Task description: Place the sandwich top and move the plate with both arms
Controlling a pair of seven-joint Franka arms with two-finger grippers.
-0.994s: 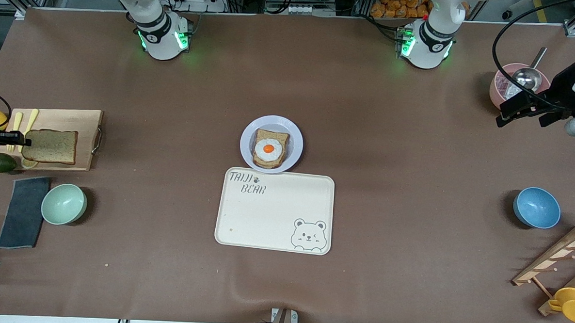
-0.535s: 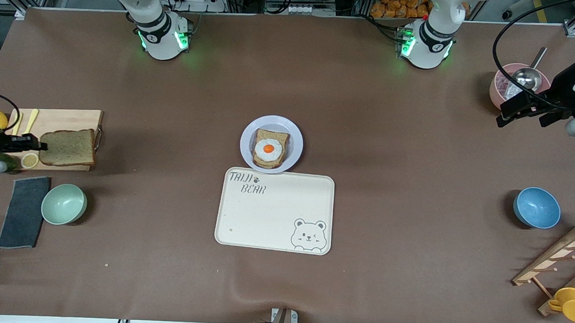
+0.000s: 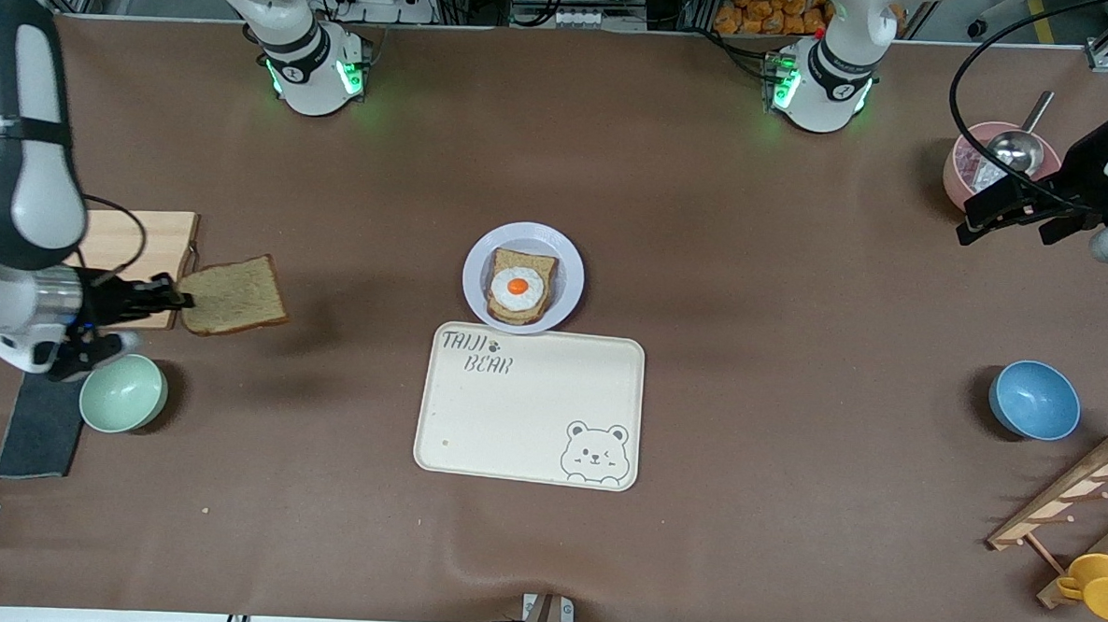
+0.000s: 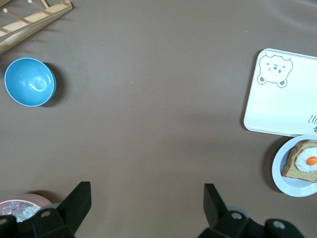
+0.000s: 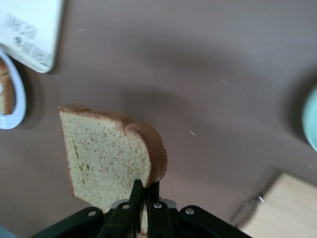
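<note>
My right gripper (image 3: 176, 299) is shut on one edge of the sandwich top (image 3: 235, 295), a plain brown bread slice, and holds it in the air beside the wooden cutting board (image 3: 146, 237), over bare table. In the right wrist view the slice (image 5: 106, 153) hangs from the fingers (image 5: 136, 191). The lavender-white plate (image 3: 565, 265) sits mid-table and holds a bread slice with a fried egg (image 3: 519, 287); it also shows in the left wrist view (image 4: 280, 173). My left gripper (image 3: 974, 222) waits open and empty beside the pink bowl (image 3: 962, 170).
The cream bear-printed tray (image 3: 529, 405) touches the plate on the side nearer the front camera. A mint bowl (image 3: 124, 392) and a dark cloth (image 3: 39, 424) lie near my right gripper. A blue bowl (image 3: 1034, 399) and a wooden rack (image 3: 1069, 502) are at the left arm's end.
My right gripper has lifted the bread slice off the cutting board and carried it toward the plate, past the board's edge. The left arm has not moved.
</note>
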